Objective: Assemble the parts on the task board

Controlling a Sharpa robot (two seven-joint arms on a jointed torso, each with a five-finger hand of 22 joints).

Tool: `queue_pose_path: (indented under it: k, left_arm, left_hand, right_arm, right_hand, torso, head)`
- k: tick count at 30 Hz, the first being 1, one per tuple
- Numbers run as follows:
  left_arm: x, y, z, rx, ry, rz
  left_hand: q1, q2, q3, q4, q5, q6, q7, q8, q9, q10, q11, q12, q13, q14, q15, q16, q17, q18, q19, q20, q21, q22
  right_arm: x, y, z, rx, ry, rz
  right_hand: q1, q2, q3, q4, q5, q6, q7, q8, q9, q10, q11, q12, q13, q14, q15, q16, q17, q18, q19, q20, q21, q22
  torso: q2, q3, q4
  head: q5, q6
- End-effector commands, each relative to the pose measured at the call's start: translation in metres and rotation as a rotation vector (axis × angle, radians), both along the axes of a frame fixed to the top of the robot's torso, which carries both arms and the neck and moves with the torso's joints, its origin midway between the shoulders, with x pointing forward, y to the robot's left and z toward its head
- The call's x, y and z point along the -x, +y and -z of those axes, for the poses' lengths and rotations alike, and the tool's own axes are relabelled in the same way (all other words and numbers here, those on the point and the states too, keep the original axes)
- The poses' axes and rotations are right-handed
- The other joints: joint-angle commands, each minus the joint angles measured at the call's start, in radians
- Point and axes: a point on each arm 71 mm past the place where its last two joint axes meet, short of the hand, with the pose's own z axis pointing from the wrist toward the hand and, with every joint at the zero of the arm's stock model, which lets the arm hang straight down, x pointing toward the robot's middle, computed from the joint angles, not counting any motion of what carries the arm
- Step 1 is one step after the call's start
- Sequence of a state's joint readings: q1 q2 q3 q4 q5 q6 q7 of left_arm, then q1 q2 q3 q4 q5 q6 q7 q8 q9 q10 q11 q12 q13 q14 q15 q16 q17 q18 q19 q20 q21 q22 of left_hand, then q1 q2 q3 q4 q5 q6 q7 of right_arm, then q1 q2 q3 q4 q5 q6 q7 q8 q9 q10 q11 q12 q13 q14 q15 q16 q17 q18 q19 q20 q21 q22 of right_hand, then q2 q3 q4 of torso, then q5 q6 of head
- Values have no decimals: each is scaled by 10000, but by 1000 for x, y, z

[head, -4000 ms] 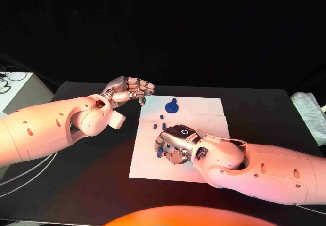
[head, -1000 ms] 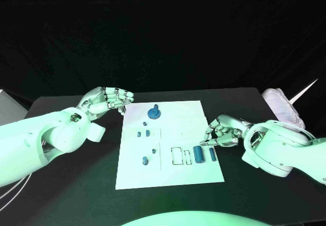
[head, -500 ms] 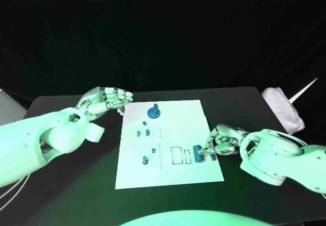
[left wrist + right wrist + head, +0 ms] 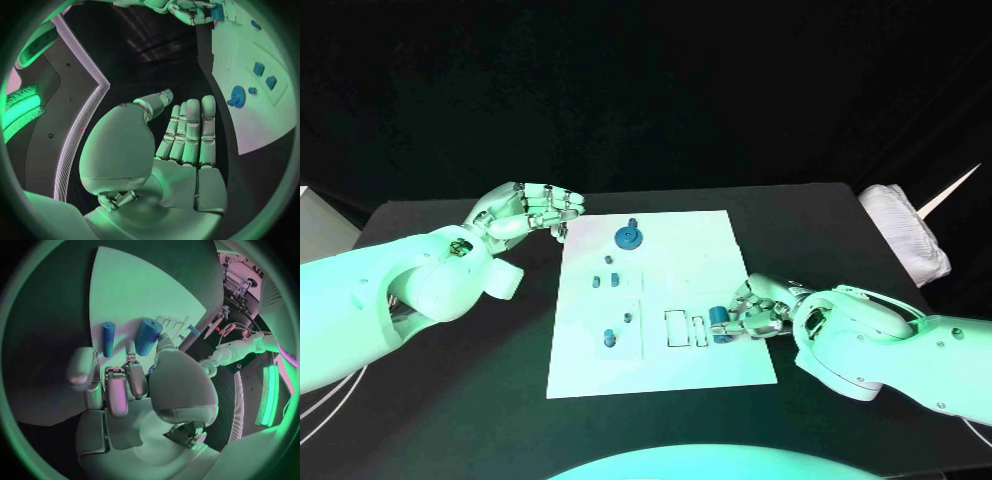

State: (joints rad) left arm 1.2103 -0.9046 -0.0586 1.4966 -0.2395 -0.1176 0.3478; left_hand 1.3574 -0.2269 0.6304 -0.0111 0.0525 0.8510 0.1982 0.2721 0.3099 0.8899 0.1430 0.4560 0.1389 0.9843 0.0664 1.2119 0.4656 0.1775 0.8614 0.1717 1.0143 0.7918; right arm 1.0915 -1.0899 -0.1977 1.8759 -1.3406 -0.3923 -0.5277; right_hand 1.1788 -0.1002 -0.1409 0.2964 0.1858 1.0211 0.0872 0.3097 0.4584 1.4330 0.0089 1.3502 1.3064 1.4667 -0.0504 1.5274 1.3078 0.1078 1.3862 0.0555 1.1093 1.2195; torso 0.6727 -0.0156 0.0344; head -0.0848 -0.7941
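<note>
The black table (image 4: pixel 473 400) carries the white task board (image 4: pixel 668 365) in its middle. The left arm (image 4: pixel 387 290) comes in from the left side and the right arm (image 4: pixel 906 360) from the right side.

The left hand (image 4: pixel 528 212) hangs above the table just beside the far left corner of the board. In the left wrist view its fingers (image 4: pixel 190 130) lie side by side, bent a little, and nothing is in them.

The right hand (image 4: pixel 759 312) sits at the right edge of the board, raised above its surface. In the right wrist view its fingers (image 4: pixel 119 385) are curled in, and their tips show close to the near ends of two blue cylinders: a thick cylinder (image 4: pixel 147 336) and a thin cylinder (image 4: pixel 108 338), which lie side by side on the board. The hand is above them, and I cannot tell if it really grips or touches one of them.

The blue round part (image 4: pixel 629 238) stands near the far edge of the board. Closer to the middle are some small blue pieces (image 4: pixel 604 281), and one more blue peg (image 4: pixel 607 339) is on the left half, beside the outlined slots (image 4: pixel 678 330).
</note>
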Motion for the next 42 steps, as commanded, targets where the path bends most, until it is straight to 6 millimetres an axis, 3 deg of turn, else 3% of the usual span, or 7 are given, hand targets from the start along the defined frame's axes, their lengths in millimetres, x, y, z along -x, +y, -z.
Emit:
queue_pose_path:
  k: [1, 10, 15, 20, 25, 36, 42]
  left_arm:
    - [1, -2, 0, 60, 6, 174]
    - [2, -2, 0, 49, 33, 180]
    - [2, -1, 0, 41, 48, 180]
    - [2, -1, 0, 33, 62, 180]
    - [1, -1, 0, 1, 108, 207]
    - [0, -1, 1, -22, 117, 213]
    - [0, -3, 1, -2, 97, 239]
  left_hand:
    - [-16, 103, -63, 20, 25, 45, 31, 60, 10, -51, -3, 65, 16, 28, 42, -57, -17, 72, 70, -29, -23, -10]
    - [-20, 101, -66, 23, 24, 45, 31, 60, 10, -58, -1, 64, 15, 27, 43, -58, -18, 72, 70, -29, -25, -11]
    - [-20, 101, -66, 23, 24, 45, 31, 60, 10, -58, -1, 64, 15, 27, 43, -58, -18, 72, 70, -29, -25, -11]
    - [-30, 100, -73, 31, 25, 45, 32, 62, 12, -74, 1, 63, 13, 21, 46, -61, -20, 71, 70, -28, -33, -15]
    - [-25, 100, -75, 29, 26, 46, 29, 64, 13, -93, 2, 60, 10, 11, 48, -65, -23, 71, 68, -27, -41, -20]
    - [-19, 99, -75, 26, 26, 49, 27, 67, 15, -113, 4, 56, 7, 0, 49, -70, -25, 71, 65, -26, -47, -23]
    - [-19, 99, -75, 26, 26, 49, 27, 67, 15, -113, 4, 56, 7, 0, 49, -70, -25, 71, 65, -26, -47, -23]
  right_arm:
    - [-1, 1, 5, 336, -32, -107]
    - [-5, 8, 16, 662, 94, -322]
    - [-5, 9, 18, 640, 80, -275]
    - [-4, 9, 15, 94, -103, 99]
    - [-1, 8, 9, -762, -409, 654]
    - [-4, 10, -22, -1946, -935, 1145]
    - [-3, 19, -24, -2257, -390, 996]
  right_hand:
    - [-109, -21, -61, 0, 23, 80, -14, 1, -35, 59, 5, 14, 17, 771, -47, 54, 1224, -132, 88, -17, 44, 18]
    - [289, 183, 43, -46, 153, 147, -51, 60, -4, 71, -29, -4, 101, 773, -74, 59, 1256, -129, 81, -40, 16, 48]
    - [1404, 311, 258, -141, 1873, 130, -78, 20, -39, 120, -65, 17, 264, 784, -113, 75, 1332, -133, 88, -75, 10, 116]
    - [1771, 331, 558, -53, 2346, 348, -155, 20, -102, 281, -132, 218, 553, 817, -157, 119, 1497, -169, 176, -111, 190, 295]
    - [1335, 400, 731, -28, 2889, 614, -251, 31, -169, 454, -219, 403, 810, 847, -228, 161, 1644, -207, 273, -176, 377, 480]
    - [1211, 379, 782, -31, 2928, 669, -271, 31, -186, 483, -237, 417, 846, 866, -247, 188, 1740, -219, 303, -194, 436, 537]
    - [1074, 420, 849, -28, 2843, 716, -284, 28, -202, 516, -248, 447, 900, 868, -257, 191, 1751, -220, 308, -206, 436, 554]
  torso:
    - [1, -1, 14]
    - [-3, -12, 8]
    - [-14, -9, -6]
    - [-21, -10, -4]
    - [-30, -4, 2]
    - [-22, -15, 4]
    - [-15, -17, 3]
  head:
    - [-9, -43]
    - [23, -64]
    - [49, -75]
    - [56, -62]
    - [27, -35]
    - [-13, 18]
    - [15, 38]
